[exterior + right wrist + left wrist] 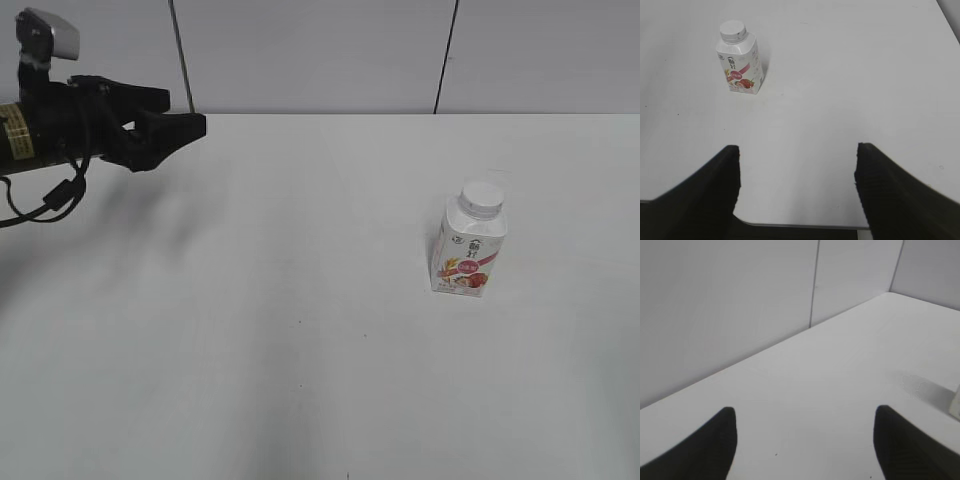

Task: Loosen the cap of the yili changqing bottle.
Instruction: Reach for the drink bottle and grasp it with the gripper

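The yili changqing bottle [468, 250] stands upright on the white table at the right, white with a red-pink fruit label. Its white cap [482, 197] sits on the neck. The bottle also shows in the right wrist view [739, 60], with the cap [733, 30] on top. A sliver of it shows at the right edge of the left wrist view [955, 405]. My left gripper [178, 113] is open and empty, raised at the far left, well away from the bottle; its jaws show in the left wrist view [805, 412]. My right gripper [797, 150] is open and empty over the table's near edge, out of the exterior view.
The white table [300, 300] runs to a grey panelled wall [320, 50] at the back. The table's near edge shows in the right wrist view [800, 225]. A black cable [55, 195] hangs from the left arm.
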